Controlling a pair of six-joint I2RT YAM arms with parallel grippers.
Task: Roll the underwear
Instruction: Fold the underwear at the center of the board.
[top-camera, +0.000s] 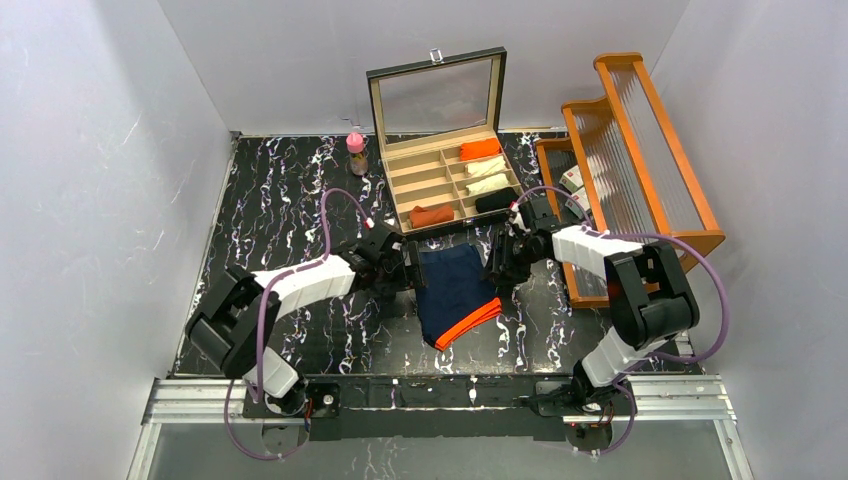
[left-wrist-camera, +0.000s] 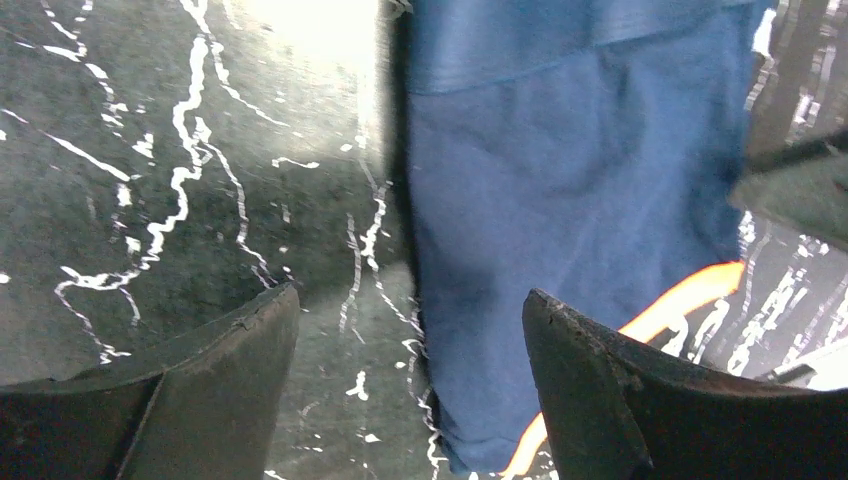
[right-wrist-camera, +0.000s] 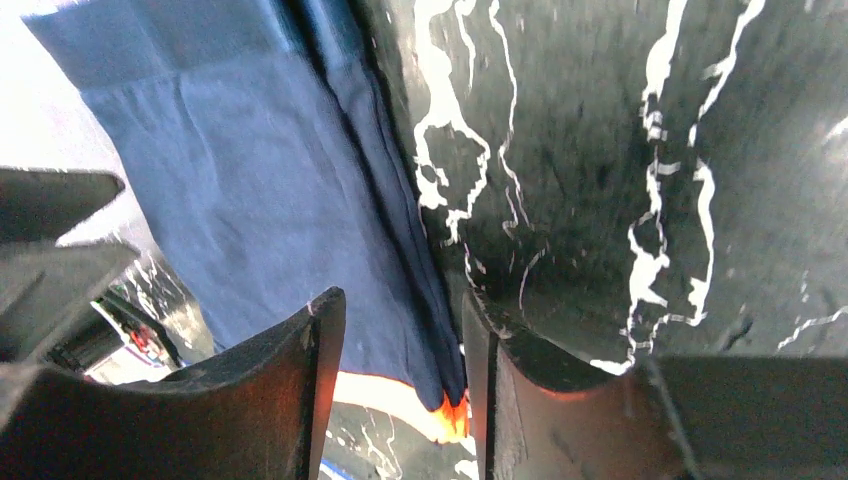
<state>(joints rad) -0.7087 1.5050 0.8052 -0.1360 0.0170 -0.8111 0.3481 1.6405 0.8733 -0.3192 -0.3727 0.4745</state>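
Observation:
The navy blue underwear (top-camera: 452, 283) lies flat on the black marbled table, its orange trim (top-camera: 468, 322) at the near end. It also shows in the left wrist view (left-wrist-camera: 570, 200) and in the right wrist view (right-wrist-camera: 250, 190). My left gripper (top-camera: 408, 270) is open at the cloth's left edge, and that edge lies between its fingers (left-wrist-camera: 200, 390). My right gripper (top-camera: 498, 266) is half open and closing at the cloth's right edge, its fingers (right-wrist-camera: 280, 400) straddling the folded edge. A rust-orange roll (top-camera: 432, 215) lies in the box.
A wooden compartment box (top-camera: 400, 190) with its glass lid up stands behind the cloth, holding orange, cream and black rolls. A pink-capped bottle (top-camera: 355, 152) stands left of it. A tall wooden rack (top-camera: 640, 150) stands at the right.

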